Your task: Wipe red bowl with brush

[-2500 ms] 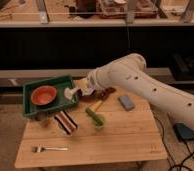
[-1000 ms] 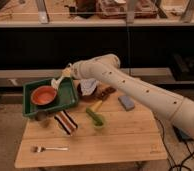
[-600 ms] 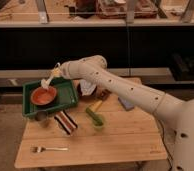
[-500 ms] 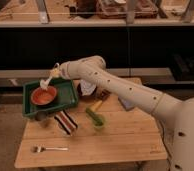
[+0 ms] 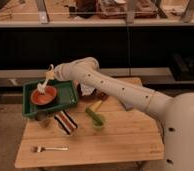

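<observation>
Wooden table (image 5: 125, 137): light slatted top, carried the tray, cloth, cup and fork.
Arm (image 5: 115, 90): white, reached from lower right across the table to the upper left, over the tray.
Tray (image 5: 67, 92): green, rectangular, sat on the table's left rear corner.
Red bowl (image 5: 43, 95): inside the tray, toward its left half, upright.
Striped cloth (image 5: 66, 122): red, white and dark stripes, lay on the table just in front of the tray.
Green cup (image 5: 98, 120): stood near table centre, a yellow-green utensil (image 5: 93, 107) leaning out of it.
Brush (image 5: 44, 84): white handle tilted, head down at the bowl's rear-left rim; contact looked likely but could not confirm.
Gripper (image 5: 53, 73): at the arm's end above the tray's back edge, at the brush's top end; finger state: closed on the brush.
Fork (image 5: 50, 148): small, metal, lay flat near the table's front left edge, well apart from the tray.
</observation>
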`<move>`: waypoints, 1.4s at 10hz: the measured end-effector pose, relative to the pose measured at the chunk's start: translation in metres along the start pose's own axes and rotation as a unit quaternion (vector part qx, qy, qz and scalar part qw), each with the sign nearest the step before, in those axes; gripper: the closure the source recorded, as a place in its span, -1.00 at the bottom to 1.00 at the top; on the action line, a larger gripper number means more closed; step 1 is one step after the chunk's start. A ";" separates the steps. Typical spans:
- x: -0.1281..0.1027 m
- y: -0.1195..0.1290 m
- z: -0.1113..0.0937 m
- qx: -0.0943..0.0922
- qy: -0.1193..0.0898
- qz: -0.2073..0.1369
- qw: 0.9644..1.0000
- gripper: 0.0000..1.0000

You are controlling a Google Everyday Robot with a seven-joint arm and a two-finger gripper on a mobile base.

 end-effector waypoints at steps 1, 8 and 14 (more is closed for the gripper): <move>-0.006 -0.001 0.006 -0.001 -0.005 -0.001 1.000 1.00; -0.024 0.009 0.035 -0.027 -0.030 0.021 0.999 1.00; -0.034 0.020 0.060 -0.041 -0.038 0.031 0.998 1.00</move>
